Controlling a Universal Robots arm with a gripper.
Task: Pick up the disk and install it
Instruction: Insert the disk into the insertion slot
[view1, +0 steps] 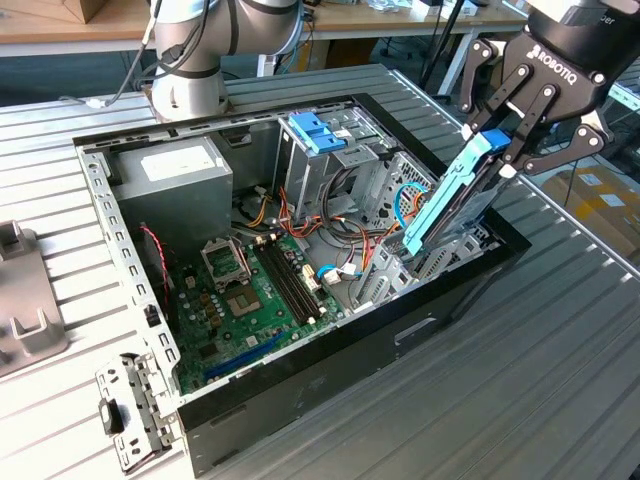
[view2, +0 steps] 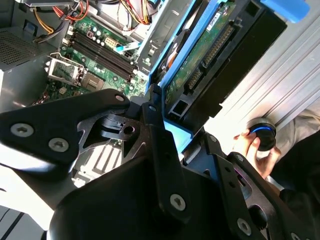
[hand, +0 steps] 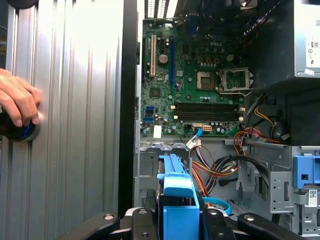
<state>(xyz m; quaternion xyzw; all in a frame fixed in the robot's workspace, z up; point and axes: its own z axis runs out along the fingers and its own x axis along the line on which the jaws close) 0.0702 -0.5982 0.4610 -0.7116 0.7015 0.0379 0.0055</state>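
Light-blue-framed disk (view1: 455, 195) clamped in hand (view1: 515, 150), tilted over the case's (view1: 330, 350) front bay; best levelled square with the bay rails.

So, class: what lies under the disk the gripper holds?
The disk, tilted in the gripper, hangs over the case's drive bay and cables. The bay floor beneath is hidden.

Tool (view1: 498, 155): white lettering on black body.
Motherboard (hand: 200, 75): small white printed mark.
Power supply (view1: 170, 170): white label, print illegible.
Disk (view2: 210, 55): small white sticker, illegible.
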